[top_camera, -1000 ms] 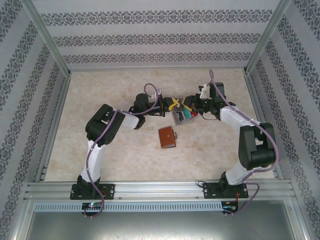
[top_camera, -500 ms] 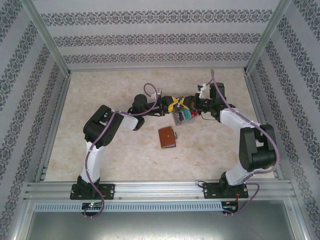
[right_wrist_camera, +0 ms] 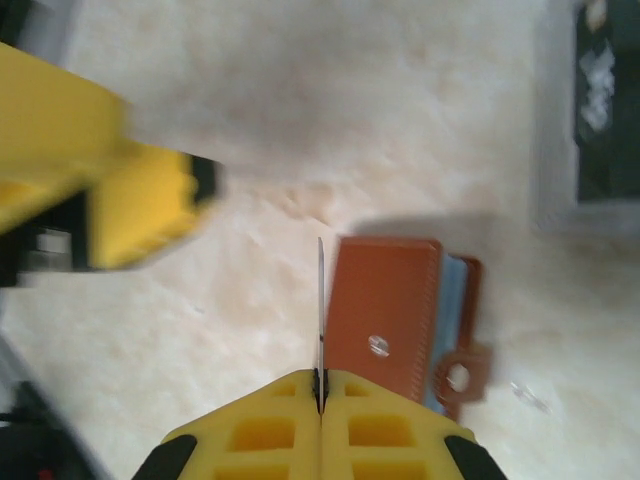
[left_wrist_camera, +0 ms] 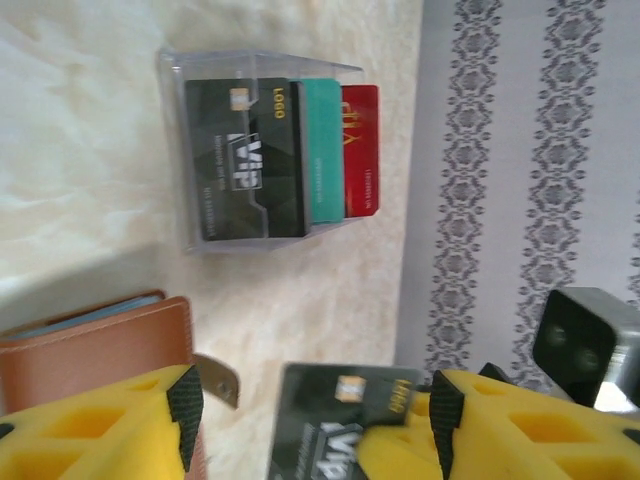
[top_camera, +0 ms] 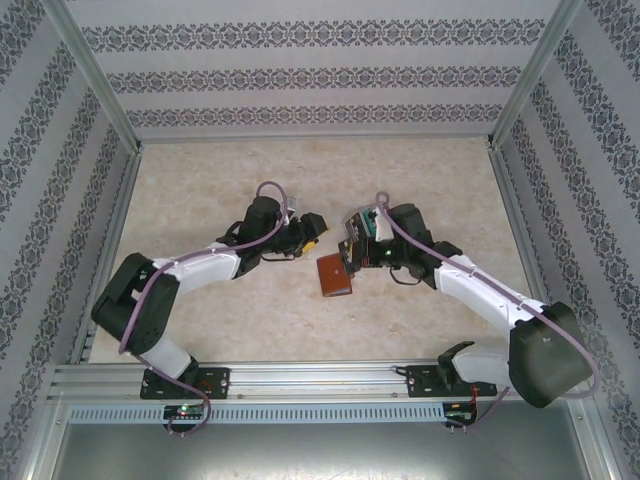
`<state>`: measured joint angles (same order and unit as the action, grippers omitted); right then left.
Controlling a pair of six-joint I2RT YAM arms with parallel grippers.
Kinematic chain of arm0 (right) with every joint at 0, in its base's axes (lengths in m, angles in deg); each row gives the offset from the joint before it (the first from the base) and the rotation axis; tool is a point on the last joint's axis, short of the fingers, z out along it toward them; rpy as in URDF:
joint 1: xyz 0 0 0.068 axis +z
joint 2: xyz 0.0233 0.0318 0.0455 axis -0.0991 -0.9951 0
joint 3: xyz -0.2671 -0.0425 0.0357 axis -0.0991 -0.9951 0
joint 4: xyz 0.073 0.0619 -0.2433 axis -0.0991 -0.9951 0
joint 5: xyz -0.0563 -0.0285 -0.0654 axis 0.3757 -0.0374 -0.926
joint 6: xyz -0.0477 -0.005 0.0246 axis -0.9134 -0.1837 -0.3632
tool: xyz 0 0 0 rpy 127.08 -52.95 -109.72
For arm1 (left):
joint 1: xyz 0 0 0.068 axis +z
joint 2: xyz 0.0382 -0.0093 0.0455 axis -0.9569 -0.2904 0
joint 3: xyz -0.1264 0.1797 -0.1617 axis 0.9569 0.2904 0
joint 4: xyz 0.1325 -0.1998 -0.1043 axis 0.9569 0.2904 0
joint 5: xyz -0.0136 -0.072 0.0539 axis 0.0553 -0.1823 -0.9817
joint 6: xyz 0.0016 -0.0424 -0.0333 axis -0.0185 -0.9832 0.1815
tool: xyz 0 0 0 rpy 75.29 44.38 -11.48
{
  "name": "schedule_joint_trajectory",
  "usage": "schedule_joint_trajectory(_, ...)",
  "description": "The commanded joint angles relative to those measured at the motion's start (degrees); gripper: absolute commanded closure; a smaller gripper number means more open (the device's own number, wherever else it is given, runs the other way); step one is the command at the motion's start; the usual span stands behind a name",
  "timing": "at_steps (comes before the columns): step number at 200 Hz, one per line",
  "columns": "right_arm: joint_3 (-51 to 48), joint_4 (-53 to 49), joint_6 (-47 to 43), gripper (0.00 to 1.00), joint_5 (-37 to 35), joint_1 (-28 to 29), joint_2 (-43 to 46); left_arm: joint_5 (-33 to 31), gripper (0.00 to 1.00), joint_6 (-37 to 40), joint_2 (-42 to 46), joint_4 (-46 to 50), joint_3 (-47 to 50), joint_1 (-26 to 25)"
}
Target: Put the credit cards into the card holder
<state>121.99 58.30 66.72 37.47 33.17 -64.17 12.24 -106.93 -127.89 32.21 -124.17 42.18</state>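
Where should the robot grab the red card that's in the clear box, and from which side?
Probably by the bare strip along its long edge, coming from the side away from the teal card. The red card sits last in the row in the clear tray; the teal card overlaps the rest of it, so only that outer edge seems free to pinch on both faces.

Card holder (right_wrist_camera: 385,300) reddish-brown; credit cards (left_wrist_camera: 250,160) dark grey, teal, red; table (top_camera: 200,200) mottled beige; walls (top_camera: 300,80) grey floral-striped.

dark card (left_wrist_camera: 335,425) cut off btm, card holder (left_wrist_camera: 95,350) cropped left, clear tray (right_wrist_camera: 556,120) blurred
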Motion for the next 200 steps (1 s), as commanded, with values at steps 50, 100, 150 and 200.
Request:
schedule_joint_trajectory(50, -2.09, -2.3, -2.69, 1.0, -13.42, 3.32, -1.97, -1.71, 0.36, 4.94, -2.21, 7.83, 2.04, -1.37)
schedule_joint_trajectory(100, -1.32, 1.86, -0.48, 1.0, -9.17, 3.05, -7.76, -0.75, 0.34, 6.78, -4.93, 11.53, -1.02, -2.02)
schedule_joint_trajectory(150, -0.01, 4.85, 2.37, 1.0, -4.67, 3.28, -7.28, -1.3, 0.3, 7.95, -4.81, 14.32, -2.16, -2.5)
schedule_joint_trajectory(200, -1.08, 11.0, 8.13, 1.0, -0.81, 3.84, -7.67, -2.74, 0.23, 9.88, -3.52, 19.79, -4.27, -2.46)
